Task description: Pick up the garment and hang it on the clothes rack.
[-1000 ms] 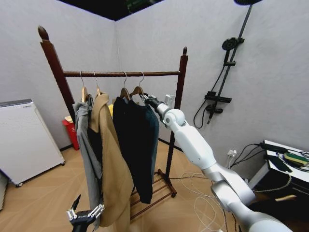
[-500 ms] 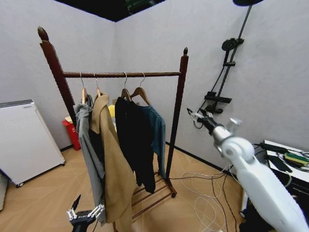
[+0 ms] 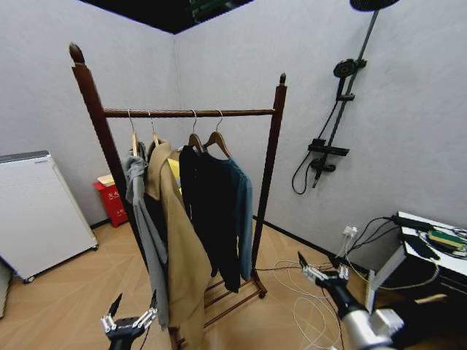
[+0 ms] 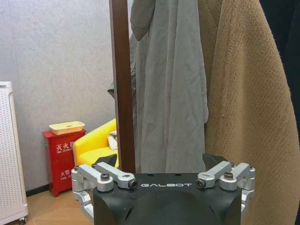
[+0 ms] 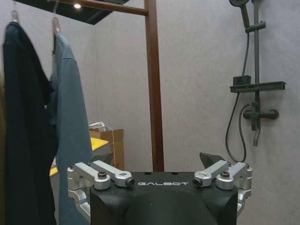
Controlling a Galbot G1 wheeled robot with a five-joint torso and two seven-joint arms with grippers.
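Right gripper [image 3: 319, 271], jaws apart and holding nothing, has dropped low and well away from the clothes rack [image 3: 191, 113] — the garment [image 3: 238, 197] now hangs by its hanger at the bar's right end, so the hanging looks done — left gripper [image 3: 130, 321] idles low, open.
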